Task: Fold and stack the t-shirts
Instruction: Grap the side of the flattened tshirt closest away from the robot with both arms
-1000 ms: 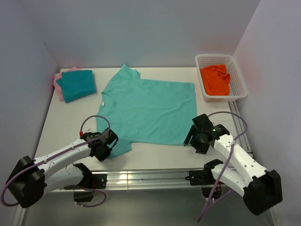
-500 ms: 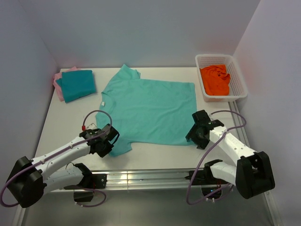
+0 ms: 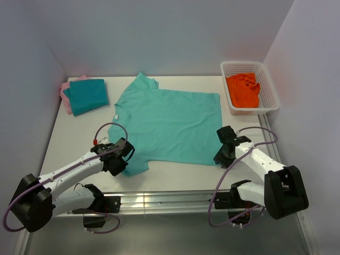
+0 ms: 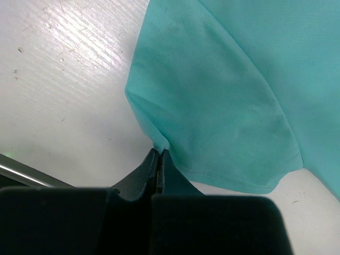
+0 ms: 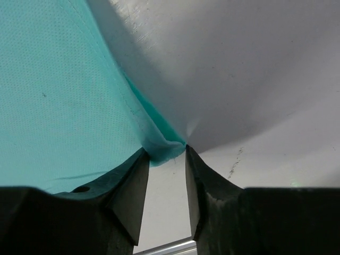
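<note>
Two pincers work the near edge of the mint-green t-shirt (image 3: 170,119). The left gripper (image 4: 159,154) is pinched tight on its sleeve hem. The right gripper (image 5: 164,155) stands narrow astride the bottom-hem corner (a gap shows between its jaws). The shirt lies flat mid-table (image 3: 74,146). Far left, the teal t-shirt (image 3: 87,95) sits folded on the pink t-shirt (image 3: 65,88).

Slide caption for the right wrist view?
Right gripper, jaws apart, straddles a hem corner of the mint-green t-shirt on the white table.
</note>
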`<state>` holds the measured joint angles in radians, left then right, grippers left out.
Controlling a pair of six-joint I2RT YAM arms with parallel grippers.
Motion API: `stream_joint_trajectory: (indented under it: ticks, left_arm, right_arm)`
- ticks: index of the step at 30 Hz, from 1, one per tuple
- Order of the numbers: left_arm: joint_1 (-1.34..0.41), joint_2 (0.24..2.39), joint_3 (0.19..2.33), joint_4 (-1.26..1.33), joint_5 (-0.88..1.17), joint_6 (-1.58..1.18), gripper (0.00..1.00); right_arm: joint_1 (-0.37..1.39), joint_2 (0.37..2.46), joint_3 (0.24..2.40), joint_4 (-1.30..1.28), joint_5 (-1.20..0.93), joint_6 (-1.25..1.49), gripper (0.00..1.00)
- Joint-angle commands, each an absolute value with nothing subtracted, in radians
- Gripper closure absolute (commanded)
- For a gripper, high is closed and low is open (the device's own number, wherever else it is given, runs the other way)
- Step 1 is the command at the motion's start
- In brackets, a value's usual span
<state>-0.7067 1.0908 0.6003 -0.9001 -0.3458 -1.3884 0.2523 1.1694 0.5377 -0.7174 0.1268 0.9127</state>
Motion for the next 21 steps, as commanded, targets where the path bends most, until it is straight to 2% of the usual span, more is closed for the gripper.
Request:
stream_joint_trajectory:
  ticks: [1, 3, 5, 8, 14, 21]
  left_arm:
    - [-0.692, 1.069, 0.607, -0.882, -0.359, -1.362, 1.00]
    - [-0.690, 1.063, 0.607, -0.884, -0.359, -1.364, 1.00]
    - [-0.690, 1.055, 0.609, -0.885, -0.359, -1.364, 1.00]
    - [-0.690, 1.046, 0.612, -0.893, -0.365, -1.365, 1.00]
    - [-0.689, 1.022, 0.627, -0.920, -0.361, -1.374, 1.00]
    - [-0.689, 1.015, 0.741, -0.988, -0.339, -1.390, 1.00]
  right_arm:
    - [0.245, 1.200, 0.526, -0.670, 0.169, 0.930, 0.61]
    - [0.244, 1.203, 0.528, -0.672, 0.172, 0.930, 0.66]
    - [0.244, 1.204, 0.531, -0.680, 0.176, 0.928, 0.86]
    - [0.245, 1.210, 0.535, -0.692, 0.176, 0.930, 1.00]
    - [0.245, 1.161, 0.555, -0.735, 0.172, 0.919, 1.00]
    - [0.245, 1.079, 0.633, -0.870, 0.175, 0.908, 1.00]
